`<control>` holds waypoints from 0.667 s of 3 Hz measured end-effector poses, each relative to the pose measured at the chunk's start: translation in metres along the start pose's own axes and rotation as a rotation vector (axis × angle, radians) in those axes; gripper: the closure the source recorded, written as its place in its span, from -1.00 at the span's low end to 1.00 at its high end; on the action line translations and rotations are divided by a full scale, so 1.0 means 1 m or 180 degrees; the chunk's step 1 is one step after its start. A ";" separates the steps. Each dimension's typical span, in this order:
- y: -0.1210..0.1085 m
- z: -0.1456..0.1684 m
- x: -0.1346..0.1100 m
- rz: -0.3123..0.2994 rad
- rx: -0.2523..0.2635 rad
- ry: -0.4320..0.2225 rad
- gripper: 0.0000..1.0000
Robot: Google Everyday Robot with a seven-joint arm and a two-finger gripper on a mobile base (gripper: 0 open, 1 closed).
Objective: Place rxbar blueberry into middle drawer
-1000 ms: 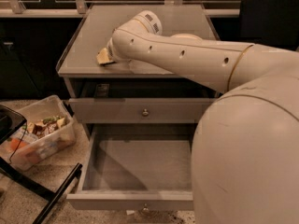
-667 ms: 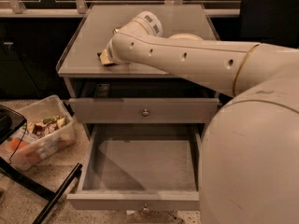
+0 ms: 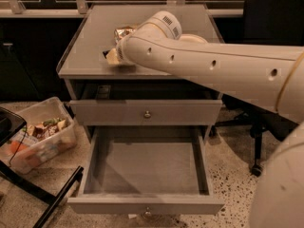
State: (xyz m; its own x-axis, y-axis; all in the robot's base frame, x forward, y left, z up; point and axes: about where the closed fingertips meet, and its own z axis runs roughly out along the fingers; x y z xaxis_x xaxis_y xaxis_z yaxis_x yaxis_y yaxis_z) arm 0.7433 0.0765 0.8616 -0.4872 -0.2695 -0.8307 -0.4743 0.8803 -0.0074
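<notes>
The gripper sits at the front-left of the cabinet top, with the rxbar blueberry partly in sight at its fingertips. I cannot tell what, if anything, it grips. The open middle drawer lies below the front edge.

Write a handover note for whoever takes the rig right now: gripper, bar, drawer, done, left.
Gripper: low over the cabinet top, front left, mostly hidden behind the wrist; whether it holds anything cannot be told.
Rxbar blueberry: partly visible at the fingertips. A gold-brown foil packet lies just behind the gripper.
Middle drawer: pulled open, floor bare.
Done: drawer open.
Left: secure the bar, carry it down, release it in the drawer.
</notes>
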 end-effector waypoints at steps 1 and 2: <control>0.003 -0.037 -0.003 0.0034 -0.0181 -0.0169 1.00; 0.014 -0.069 0.009 0.0136 -0.0458 -0.0205 1.00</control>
State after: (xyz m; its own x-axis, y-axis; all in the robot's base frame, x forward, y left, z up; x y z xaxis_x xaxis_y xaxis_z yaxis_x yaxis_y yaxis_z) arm 0.6817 0.0597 0.8924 -0.4633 -0.2034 -0.8625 -0.5565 0.8243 0.1046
